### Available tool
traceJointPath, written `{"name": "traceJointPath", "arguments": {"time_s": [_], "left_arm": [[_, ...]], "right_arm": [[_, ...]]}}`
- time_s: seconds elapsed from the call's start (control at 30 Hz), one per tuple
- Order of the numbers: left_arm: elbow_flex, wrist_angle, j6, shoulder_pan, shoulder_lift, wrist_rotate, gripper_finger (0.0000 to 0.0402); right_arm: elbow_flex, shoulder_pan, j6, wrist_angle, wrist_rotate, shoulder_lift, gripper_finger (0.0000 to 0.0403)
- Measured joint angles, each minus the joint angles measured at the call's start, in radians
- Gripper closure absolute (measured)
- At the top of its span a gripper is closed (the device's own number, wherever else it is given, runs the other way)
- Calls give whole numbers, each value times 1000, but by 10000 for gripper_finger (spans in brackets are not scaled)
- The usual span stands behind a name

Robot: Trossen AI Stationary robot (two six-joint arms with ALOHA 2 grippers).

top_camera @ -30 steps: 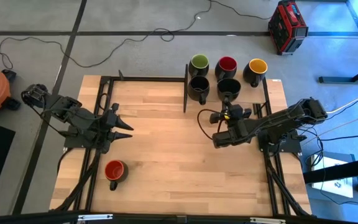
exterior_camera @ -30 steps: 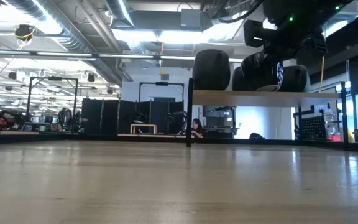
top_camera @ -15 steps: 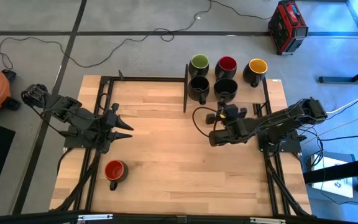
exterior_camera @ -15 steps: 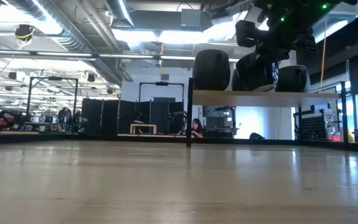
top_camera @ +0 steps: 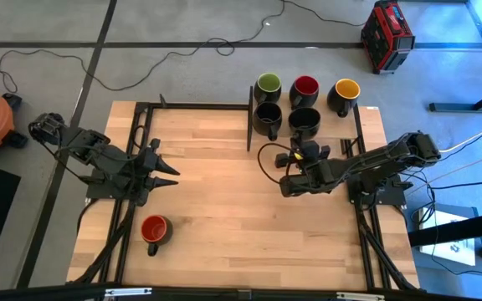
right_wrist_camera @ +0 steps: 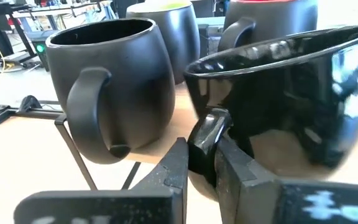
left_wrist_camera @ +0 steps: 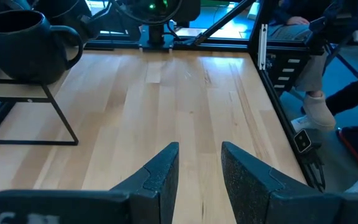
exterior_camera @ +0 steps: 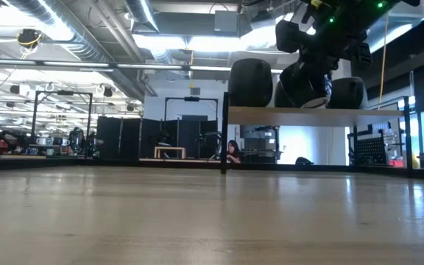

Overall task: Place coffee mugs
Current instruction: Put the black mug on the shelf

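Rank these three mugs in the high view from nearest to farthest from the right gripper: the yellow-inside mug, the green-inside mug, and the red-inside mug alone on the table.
From the right gripper:
1. Yellow-inside mug, back row of the shelf, right end.
2. Green-inside mug, back row, left end.
3. Red-inside mug, alone at the table's front left.

The right arm is reaching in from the table's right edge, stretched low toward the middle, its right tool (top_camera: 305,152) turned toward the far side. Its two fingers (right_wrist_camera: 178,163) are pinching the handle of a black mug (right_wrist_camera: 291,99). The left arm is waiting folded at the table's left edge, its left tool (top_camera: 167,175) pointing inward with fingers (left_wrist_camera: 161,174) parted.
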Motion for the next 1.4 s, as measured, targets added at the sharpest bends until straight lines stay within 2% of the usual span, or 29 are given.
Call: {"name": "traceJointPath", "arguments": {"time_s": [0.17,0.27,0.6,0.8,0.9,1.13,1.3,1.4], "left_arm": [[0,0,0,0,0,0,287],[0,-2,0,0,0,0,287],[0,-5,0,0,0,0,287],[0,-6,0,0,0,0,287],[0,-6,0,0,0,0,287],[0,-2,0,0,5,0,287],[0,0,0,1,32,0,287],[0,0,0,1,57,1,287]], "right_arm": [[0,6,1,-5,22,-4,400],[2,23,-1,-4,61,-18,402],[1,44,-25,-12,33,-28,403],[1,149,-29,-2,13,-53,403],[15,233,-33,-1,-21,-73,403],[91,411,-118,31,-19,-91,403],[97,461,-213,158,-62,-91,403],[95,466,-302,253,-128,-87,403]]}}
